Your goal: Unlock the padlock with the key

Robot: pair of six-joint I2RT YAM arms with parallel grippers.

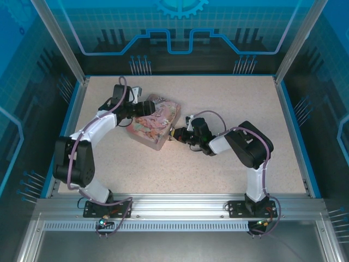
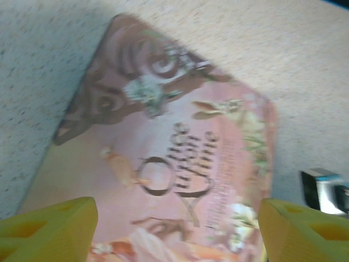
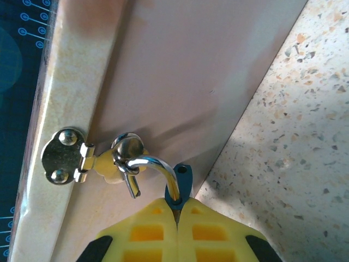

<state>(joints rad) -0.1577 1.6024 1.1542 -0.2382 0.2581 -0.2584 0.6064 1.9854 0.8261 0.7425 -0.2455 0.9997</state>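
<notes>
The right gripper (image 3: 177, 212), fingers pressed together, pinches the padlock (image 3: 183, 179) by its blue body. The pink tin (image 2: 180, 164) lies shut (contents hidden), with the left gripper (image 2: 177, 218) spread wide above its lid. The silvery shackle (image 3: 158, 164) hooks through the tin's brass hasp (image 3: 122, 150).

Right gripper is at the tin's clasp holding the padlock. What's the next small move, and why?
Probably a small twist and pull by the right gripper to unhook the shackle from the clasp loop. Its fingers are shut on the padlock, whose blue body shows an empty shackle hole, so it looks open, yet the shackle's free end sits hooked through the loop on the tin.
</notes>
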